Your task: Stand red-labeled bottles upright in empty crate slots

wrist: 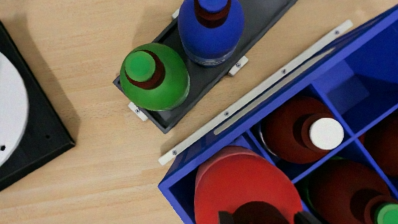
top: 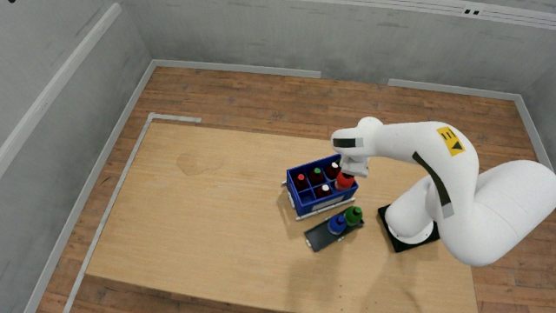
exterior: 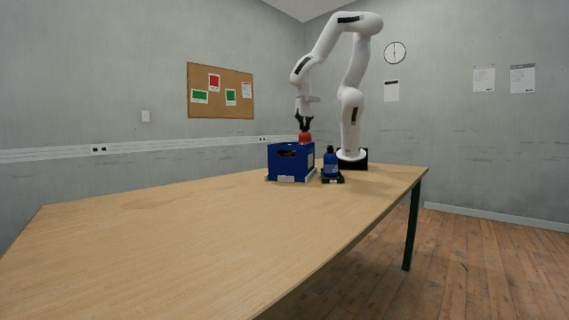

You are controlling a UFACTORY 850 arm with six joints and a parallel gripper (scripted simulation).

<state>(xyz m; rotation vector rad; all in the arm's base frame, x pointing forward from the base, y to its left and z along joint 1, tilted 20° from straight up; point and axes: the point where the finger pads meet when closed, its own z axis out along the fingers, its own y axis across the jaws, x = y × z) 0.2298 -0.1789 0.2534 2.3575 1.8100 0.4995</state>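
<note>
Red-labeled bottle (top: 345, 181), clamped in the claw (exterior: 304, 123), sits partway inside the crate's (top: 304, 205) corner slot.

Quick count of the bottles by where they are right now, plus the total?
Standing free in the crate: 4
Red bottle gripped by the tool at the crate's corner slot: 1
On the tray: 2, a blue bottle and a green bottle
Total: 7

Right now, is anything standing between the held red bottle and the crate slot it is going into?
Nothing visible. The tool holds the red bottle upright, already partly inside the corner slot of the blue crate; that slot shows no other bottle, though its floor is hidden.
</note>
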